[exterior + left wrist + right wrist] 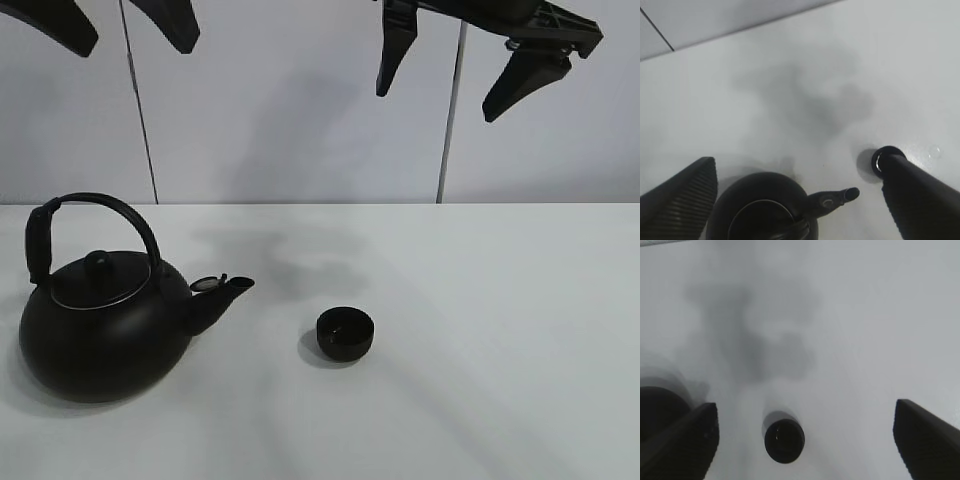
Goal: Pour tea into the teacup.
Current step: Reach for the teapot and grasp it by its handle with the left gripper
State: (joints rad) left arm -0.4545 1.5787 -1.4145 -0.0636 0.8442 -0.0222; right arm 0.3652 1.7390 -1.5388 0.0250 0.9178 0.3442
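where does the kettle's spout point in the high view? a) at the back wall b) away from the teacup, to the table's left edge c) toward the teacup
c: the kettle sits left of the teacup and its spout juts right toward it, bare table between them.

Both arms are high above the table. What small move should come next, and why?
Probably lower the left gripper toward the kettle handle. It and the right gripper hang open and empty; the kettle stands ungrasped, spout toward the teacup, so it must be grasped before pouring.
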